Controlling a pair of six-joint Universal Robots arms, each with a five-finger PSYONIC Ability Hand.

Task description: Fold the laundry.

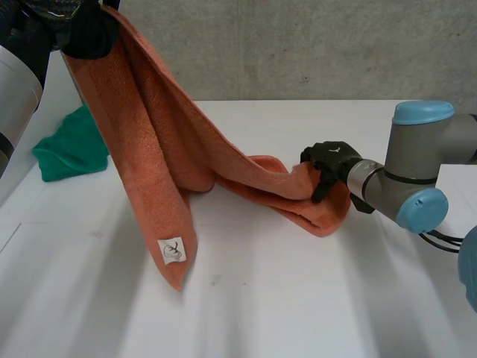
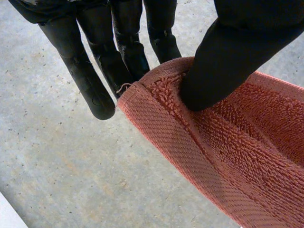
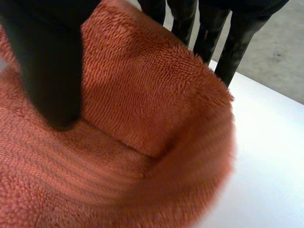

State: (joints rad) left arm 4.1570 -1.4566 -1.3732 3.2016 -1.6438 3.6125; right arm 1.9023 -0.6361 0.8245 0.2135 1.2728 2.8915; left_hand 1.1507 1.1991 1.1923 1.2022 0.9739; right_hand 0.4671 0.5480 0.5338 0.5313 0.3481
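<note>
An orange towel (image 1: 149, 127) hangs from my left hand (image 1: 86, 30), which is raised high at the table's far left. In the left wrist view the thumb (image 2: 237, 52) pinches the towel's hemmed corner (image 2: 156, 104) against the fingers (image 2: 90, 80). A lower corner with a white label (image 1: 173, 250) dangles just above the table. The towel's other end sags to the right into my right hand (image 1: 332, 160), low over the table. There the thumb (image 3: 47, 71) lies on the terry cloth (image 3: 142, 95) and the fingers (image 3: 223, 42) stand behind its edge, so the cloth runs between them.
A green cloth (image 1: 71, 149) lies crumpled at the far left of the white table (image 1: 298, 298), behind the hanging towel. My right arm (image 1: 410, 179) reaches in from the right edge. A grey wall stands behind the table.
</note>
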